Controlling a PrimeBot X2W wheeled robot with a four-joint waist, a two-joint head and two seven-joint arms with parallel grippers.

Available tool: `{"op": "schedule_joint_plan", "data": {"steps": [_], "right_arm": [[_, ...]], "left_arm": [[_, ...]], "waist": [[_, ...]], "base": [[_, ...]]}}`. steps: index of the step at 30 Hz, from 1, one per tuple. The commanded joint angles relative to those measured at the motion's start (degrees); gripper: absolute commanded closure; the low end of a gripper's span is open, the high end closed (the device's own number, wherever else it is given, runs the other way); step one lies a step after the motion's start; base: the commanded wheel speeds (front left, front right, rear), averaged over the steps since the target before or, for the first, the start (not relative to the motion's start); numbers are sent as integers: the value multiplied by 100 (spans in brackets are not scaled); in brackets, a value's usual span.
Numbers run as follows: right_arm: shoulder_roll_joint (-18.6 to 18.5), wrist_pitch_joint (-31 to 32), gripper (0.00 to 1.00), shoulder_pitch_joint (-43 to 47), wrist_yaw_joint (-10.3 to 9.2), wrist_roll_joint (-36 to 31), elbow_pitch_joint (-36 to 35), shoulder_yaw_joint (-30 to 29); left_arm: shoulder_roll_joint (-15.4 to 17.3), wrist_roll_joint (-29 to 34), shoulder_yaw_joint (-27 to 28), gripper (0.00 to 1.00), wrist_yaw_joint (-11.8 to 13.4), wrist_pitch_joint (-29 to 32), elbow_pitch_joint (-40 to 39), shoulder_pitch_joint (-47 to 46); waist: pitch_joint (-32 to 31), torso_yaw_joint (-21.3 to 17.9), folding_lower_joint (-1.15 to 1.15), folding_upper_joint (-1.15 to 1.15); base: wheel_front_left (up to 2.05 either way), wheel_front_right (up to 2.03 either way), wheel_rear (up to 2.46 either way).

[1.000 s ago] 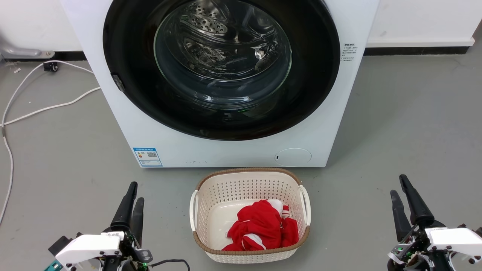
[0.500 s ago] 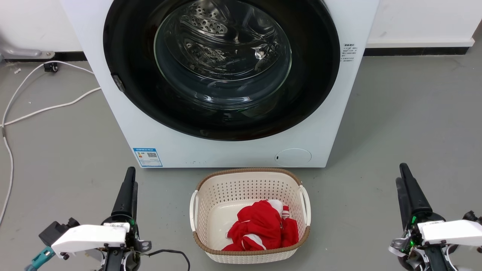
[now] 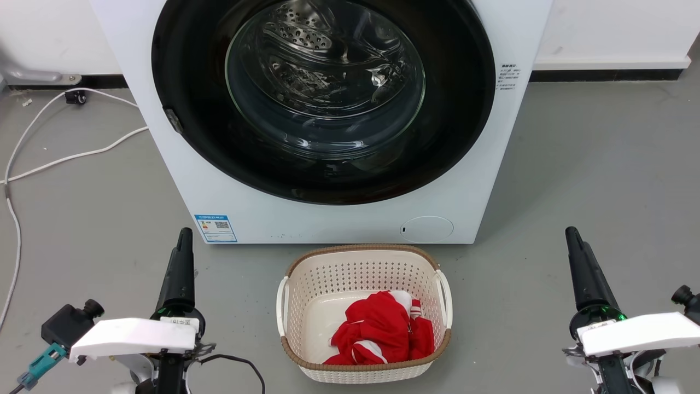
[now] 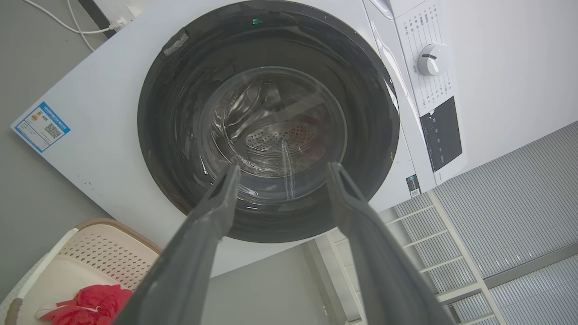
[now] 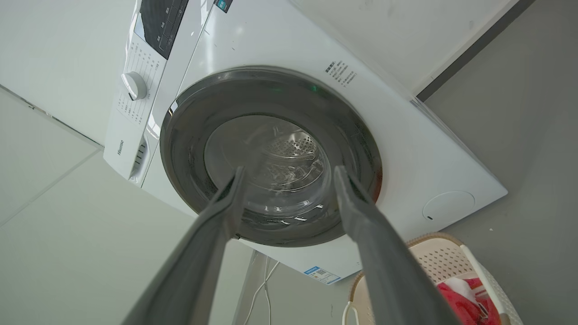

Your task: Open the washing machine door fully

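Observation:
The washing machine door [image 3: 325, 82], a glossy black disc with a bulging clear glass centre, lies flat against the white machine front. It also faces me in the left wrist view [image 4: 271, 122] and the right wrist view [image 5: 271, 153]. A small grey catch [image 3: 174, 121] sits on its left rim. My left gripper [image 3: 185, 236] hovers over the floor at the lower left, well short of the machine, turned edge-on. Its fingers stand apart and hold nothing [image 4: 283, 168]. My right gripper [image 3: 571, 232] is at the lower right, likewise open and holding nothing [image 5: 289, 170].
A cream laundry basket [image 3: 363, 253] with a red and white garment [image 3: 383, 328] stands on the grey floor right in front of the machine, between my arms. White cables [image 3: 65, 158] trail across the floor at the left. The control dial [image 4: 432, 58] is on the machine's top panel.
Both grippers have rolled at the wrist, so their two fingers now line up edge-on in the head view, and both have reached a little further toward the machine. The door has not moved.

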Motion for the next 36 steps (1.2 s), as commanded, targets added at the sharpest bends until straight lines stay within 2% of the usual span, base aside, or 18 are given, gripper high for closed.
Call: {"op": "schedule_joint_plan", "data": {"steps": [1, 11, 22, 36], "right_arm": [[-4, -45, 0, -56, 0, -205, -144, 24], [5, -236, 0, 54, 0, -1437, -254, 84], [14, -406, 0, 108, 0, -2482, -177, 73], [24, -401, 0, 166, 0, -3559, -182, 135]], "left_arm": [[19, 154, 8, 0, -12, -42, -128, -82], [12, 1367, -72, 0, -14, -240, -253, -13], [83, 2596, -192, 0, -16, -431, -249, 64], [141, 3822, -323, 0, 0, -657, -163, 74]], "waist": [[0, 1, 0, 0], [-3, -3, 0, 0], [-25, -13, 0, 0], [-35, -1, 0, 0]], "base": [[0, 0, 0], [0, 0, 0], [0, 0, 0], [0, 0, 0]]}}
